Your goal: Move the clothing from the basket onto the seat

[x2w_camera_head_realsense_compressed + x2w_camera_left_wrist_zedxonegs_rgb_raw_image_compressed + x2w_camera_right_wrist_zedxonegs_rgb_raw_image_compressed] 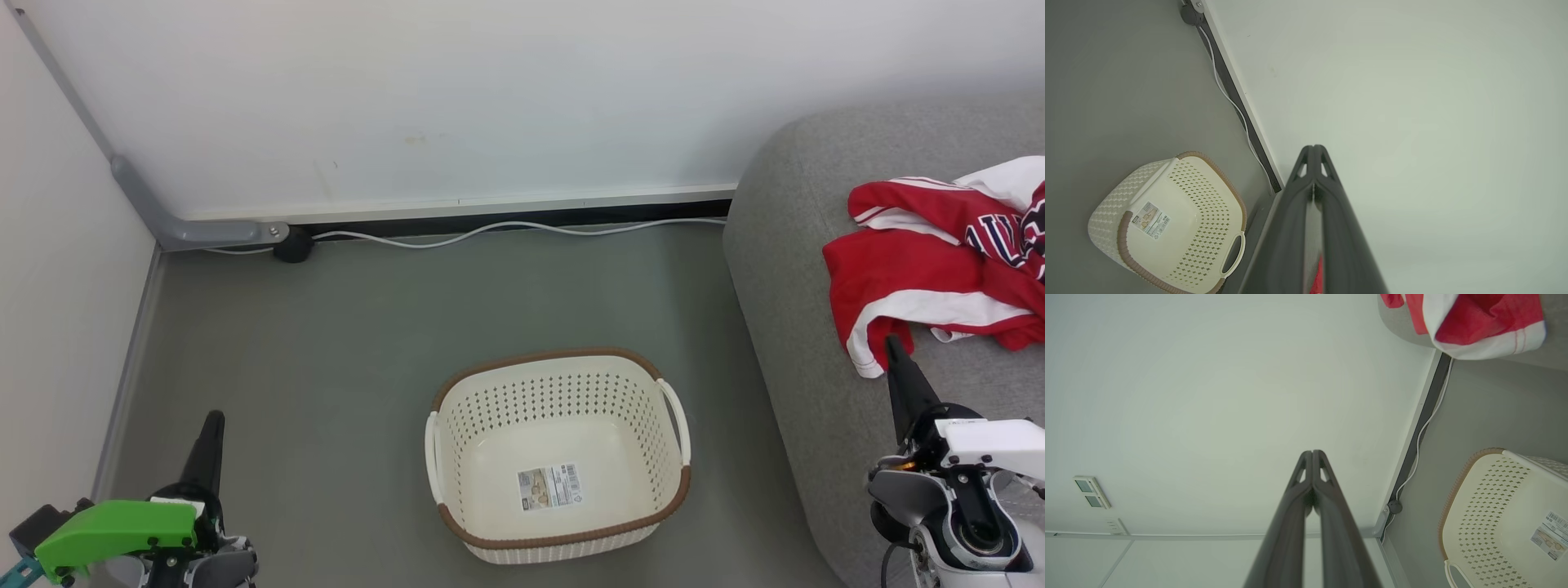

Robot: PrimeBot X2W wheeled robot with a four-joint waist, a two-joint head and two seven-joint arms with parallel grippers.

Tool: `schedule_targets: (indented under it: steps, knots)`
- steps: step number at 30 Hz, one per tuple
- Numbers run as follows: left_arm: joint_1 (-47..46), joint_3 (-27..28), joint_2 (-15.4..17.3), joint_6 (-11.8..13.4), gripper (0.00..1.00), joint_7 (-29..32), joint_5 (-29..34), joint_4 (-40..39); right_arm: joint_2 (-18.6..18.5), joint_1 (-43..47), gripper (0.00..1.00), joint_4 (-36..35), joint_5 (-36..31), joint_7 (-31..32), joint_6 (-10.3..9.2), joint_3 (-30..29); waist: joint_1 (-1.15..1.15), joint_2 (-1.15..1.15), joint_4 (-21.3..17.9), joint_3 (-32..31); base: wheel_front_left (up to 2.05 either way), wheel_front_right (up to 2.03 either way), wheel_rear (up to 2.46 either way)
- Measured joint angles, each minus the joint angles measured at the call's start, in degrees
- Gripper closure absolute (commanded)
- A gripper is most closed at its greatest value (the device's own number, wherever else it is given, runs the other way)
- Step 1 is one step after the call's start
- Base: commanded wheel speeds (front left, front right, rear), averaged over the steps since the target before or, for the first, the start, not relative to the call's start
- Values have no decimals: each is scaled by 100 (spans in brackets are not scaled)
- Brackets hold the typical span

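2 tools pinched closed, empty: left tool (214,420), right tool (891,343); clothing (922,278) on seat (796,245); basket (547,357) on floor (326,343); cable (490,229) along wall (490,98).

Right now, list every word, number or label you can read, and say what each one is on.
"UL": part of a dark, white-edged word on the red jersey on the sofa; folds hide the rest.
The sticker on the bottom of the basket: print and a barcode, too small to read.
The wall panel and the small label below it: too blurred to read.
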Motion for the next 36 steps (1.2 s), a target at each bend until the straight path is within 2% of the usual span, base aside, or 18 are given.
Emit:
schedule_targets:
  steps: [9,36]
  knots:
    - [-138,97,-30,-101,100,171,-586,94,45,-93,100,43,521,162,100,-193,0,0,-6,25,0,0,0]
    - [-207,111,-41,-144,100,177,-588,113,49,-104,100,79,565,178,116,-210,0,0,-6,24,0,0,0]
